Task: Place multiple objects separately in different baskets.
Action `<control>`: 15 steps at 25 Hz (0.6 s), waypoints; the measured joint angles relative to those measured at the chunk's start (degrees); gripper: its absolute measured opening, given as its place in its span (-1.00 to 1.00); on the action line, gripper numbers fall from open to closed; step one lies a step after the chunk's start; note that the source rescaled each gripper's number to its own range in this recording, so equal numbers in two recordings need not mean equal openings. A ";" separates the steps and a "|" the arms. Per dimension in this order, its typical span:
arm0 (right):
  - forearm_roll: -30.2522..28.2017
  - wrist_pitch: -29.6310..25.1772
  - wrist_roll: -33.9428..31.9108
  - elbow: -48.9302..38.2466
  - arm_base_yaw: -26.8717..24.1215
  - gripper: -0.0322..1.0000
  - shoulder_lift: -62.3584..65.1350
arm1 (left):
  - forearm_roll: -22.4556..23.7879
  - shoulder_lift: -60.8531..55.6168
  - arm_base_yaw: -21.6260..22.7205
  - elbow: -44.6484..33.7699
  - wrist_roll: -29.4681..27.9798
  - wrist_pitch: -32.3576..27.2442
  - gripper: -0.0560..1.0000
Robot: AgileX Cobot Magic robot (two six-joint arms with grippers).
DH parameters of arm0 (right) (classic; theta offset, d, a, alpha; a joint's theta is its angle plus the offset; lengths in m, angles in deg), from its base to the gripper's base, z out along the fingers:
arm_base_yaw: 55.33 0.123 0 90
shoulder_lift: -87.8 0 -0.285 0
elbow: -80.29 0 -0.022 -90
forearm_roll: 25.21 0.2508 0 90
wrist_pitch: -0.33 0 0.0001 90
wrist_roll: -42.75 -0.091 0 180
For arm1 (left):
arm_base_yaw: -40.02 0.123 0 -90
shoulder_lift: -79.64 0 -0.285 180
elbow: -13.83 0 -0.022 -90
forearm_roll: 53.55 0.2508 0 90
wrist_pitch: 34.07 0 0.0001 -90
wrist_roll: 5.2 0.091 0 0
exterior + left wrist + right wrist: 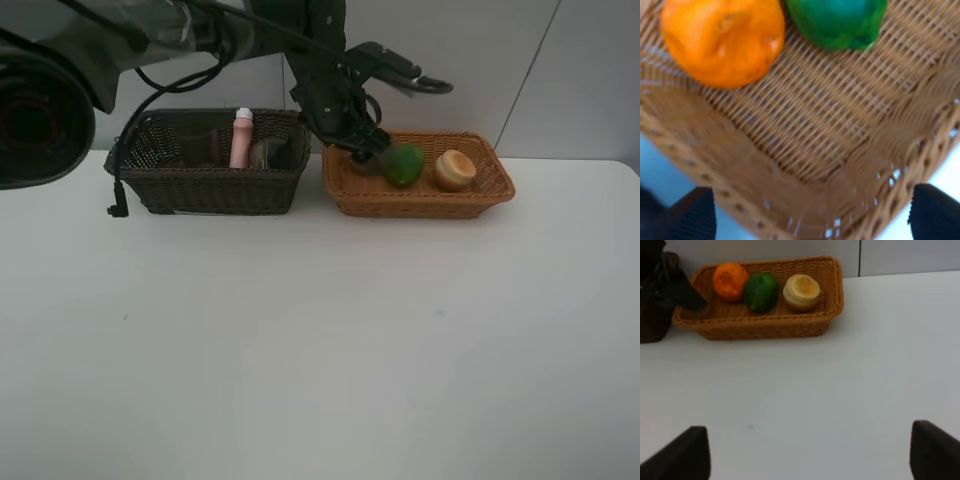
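I count two baskets: one dark basket and one tan basket. In the tan one I see three things: one orange, one green lime, one round beige item. In the dark one I can count one pink bottle.

Even bright light, soft faint shadows; left wrist view blurred, close

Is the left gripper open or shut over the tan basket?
Open. In the left wrist view the left gripper has its fingertips set far apart with nothing between, above the tan basket beside the orange.
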 joint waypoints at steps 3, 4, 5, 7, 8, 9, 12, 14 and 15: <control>0.00 0.00 0.00 0.00 0.00 0.65 0.00 | 0.00 -3.97 0.00 0.00 0.40 -3.42 1.00; 0.00 0.00 0.00 0.00 0.00 0.65 0.00 | 0.18 -5.54 0.00 0.00 0.40 -4.94 1.00; 0.00 0.00 0.00 0.00 0.00 0.65 0.00 | 0.44 -6.76 0.00 0.00 0.40 -6.51 1.00; 0.00 0.00 0.00 0.00 0.00 0.65 0.00 | 1.18 -10.12 0.00 0.00 0.40 -9.50 1.00; 0.00 0.00 0.00 0.00 0.00 0.65 0.00 | 1.62 -11.52 0.00 0.00 0.40 -11.15 1.00; 0.00 0.00 0.00 0.00 0.00 0.65 0.00 | 1.86 -13.12 0.00 0.00 0.40 -12.75 1.00; 0.00 0.00 0.00 0.00 0.00 0.65 0.00 | 2.10 -16.83 0.00 0.17 0.40 -17.66 1.00; 0.00 0.00 0.00 0.00 0.00 0.65 0.00 | 2.62 -18.93 0.00 -0.37 0.46 -19.93 1.00; 0.00 0.00 0.00 0.00 0.00 0.65 0.00 | 2.97 -19.85 0.06 -1.38 0.46 -20.13 1.00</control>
